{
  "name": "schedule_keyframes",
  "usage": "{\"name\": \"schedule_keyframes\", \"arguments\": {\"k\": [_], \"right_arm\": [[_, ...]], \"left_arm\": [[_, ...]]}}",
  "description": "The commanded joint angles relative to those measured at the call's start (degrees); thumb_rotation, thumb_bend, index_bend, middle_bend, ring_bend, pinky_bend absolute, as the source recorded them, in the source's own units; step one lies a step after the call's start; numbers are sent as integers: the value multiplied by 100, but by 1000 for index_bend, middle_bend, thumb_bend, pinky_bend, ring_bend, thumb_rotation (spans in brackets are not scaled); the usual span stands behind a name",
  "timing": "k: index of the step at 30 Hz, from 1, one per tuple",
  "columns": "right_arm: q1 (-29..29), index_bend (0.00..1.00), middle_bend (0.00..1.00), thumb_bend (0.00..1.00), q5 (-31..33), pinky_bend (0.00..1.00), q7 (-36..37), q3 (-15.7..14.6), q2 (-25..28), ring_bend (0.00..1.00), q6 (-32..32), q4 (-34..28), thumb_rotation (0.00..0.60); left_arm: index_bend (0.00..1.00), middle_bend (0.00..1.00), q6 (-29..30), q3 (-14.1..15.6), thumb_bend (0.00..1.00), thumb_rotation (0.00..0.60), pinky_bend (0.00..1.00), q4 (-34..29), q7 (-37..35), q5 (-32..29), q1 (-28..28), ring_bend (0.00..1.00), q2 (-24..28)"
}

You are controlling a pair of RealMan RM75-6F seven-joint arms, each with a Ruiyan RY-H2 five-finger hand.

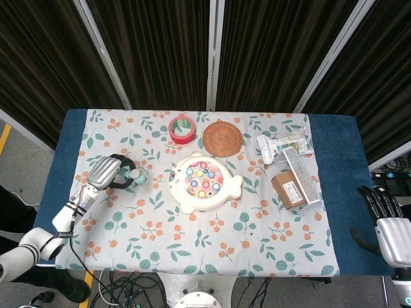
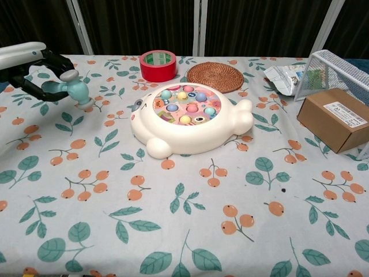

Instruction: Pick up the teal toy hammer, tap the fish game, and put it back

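My left hand (image 1: 108, 172) (image 2: 29, 63) grips the handle of the teal toy hammer (image 1: 133, 176) (image 2: 70, 89) and holds it raised above the cloth, left of the fish game. The hammer's head points toward the game. The white fish game (image 1: 204, 182) (image 2: 188, 118), with coloured fish in its pink round top, sits at the table's middle. My right hand (image 1: 390, 226) hangs off the table's right edge, fingers spread and holding nothing; the chest view does not show it.
A red tape roll (image 1: 182, 128) (image 2: 158, 65) and a woven coaster (image 1: 223, 138) (image 2: 216, 76) lie behind the game. A cardboard box (image 1: 289, 190) (image 2: 337, 118), a wire basket (image 2: 337, 66) and a foil packet (image 1: 277, 145) are at the right.
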Motion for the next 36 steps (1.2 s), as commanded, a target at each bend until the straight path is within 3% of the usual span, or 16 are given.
{"name": "schedule_keyframes", "arguments": {"k": [1,13,20,29,36], "right_arm": [[-29,5,88,202,-37,0,6,-11,10,0,53,21,600],[-119,5,88,202,-172,0,30,-43,62,0,246,59,600],[-106,5,88,202,-216,0,44,-54,59,0,231,73,600],[-115,3,88,202,-185,0,83,-58,56,0,217,102,600],[-121,1,88,202,-148,0,130,-53,68,0,206,129,600]], "left_arm": [[605,531,58,-62,453,600,360,-185,117,-3,-20,397,80],[615,556,79,-502,457,600,402,-1209,897,-125,-332,427,373],[617,585,-433,-879,461,600,434,-1741,1744,-447,-795,458,313],[621,586,-1222,-1205,472,600,434,-1678,3112,-1235,-1331,458,-223],[625,585,-1409,-1365,473,600,434,-1656,3674,-1669,-1528,458,-437]]}}
